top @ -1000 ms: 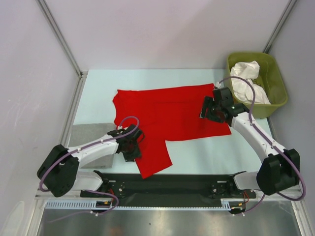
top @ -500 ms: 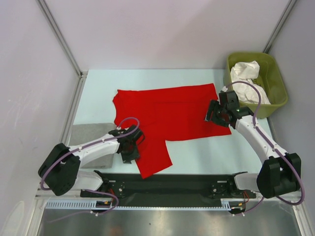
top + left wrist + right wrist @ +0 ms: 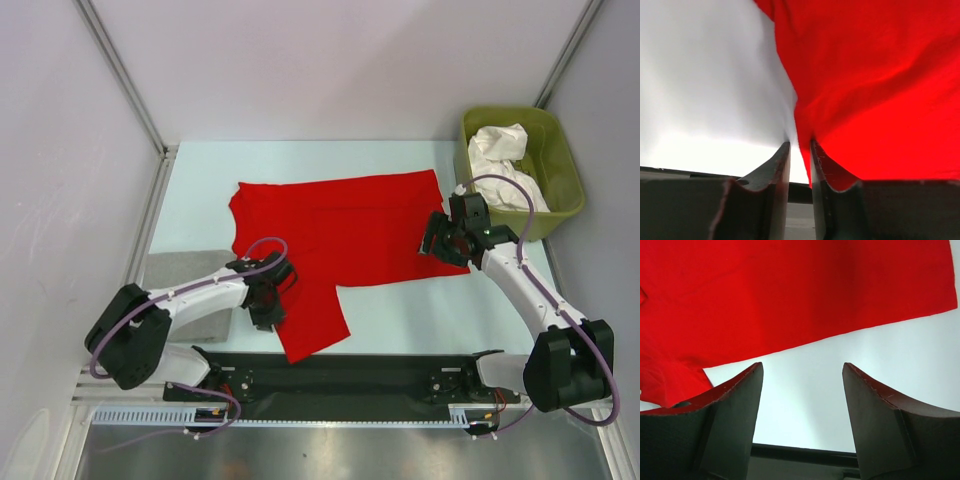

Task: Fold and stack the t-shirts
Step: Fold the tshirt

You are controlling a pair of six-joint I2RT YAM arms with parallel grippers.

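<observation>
The red t-shirt [image 3: 340, 235] lies spread flat on the pale table, one flap reaching toward the near edge. My left gripper [image 3: 272, 310] is low at that flap's left edge. In the left wrist view the jaws [image 3: 800, 145] stand narrowly apart, and the red t-shirt's [image 3: 880, 75] edge runs down into the gap against the right finger. My right gripper [image 3: 437, 240] hovers open by the shirt's right lower corner. In the right wrist view only bare table shows between its fingers [image 3: 802, 367], with the red t-shirt [image 3: 790, 290] just beyond. White t-shirts [image 3: 500, 160] lie crumpled in the tub.
The olive-green tub [image 3: 575, 195] stands at the back right, close behind my right arm. A grey pad [image 3: 180, 275] lies at the left, partly under my left arm. A black rail [image 3: 340, 375] runs along the near edge.
My left jaws have narrowed around the shirt's edge. My right gripper has moved slightly toward the near edge, by the shirt's right lower corner, still open.
</observation>
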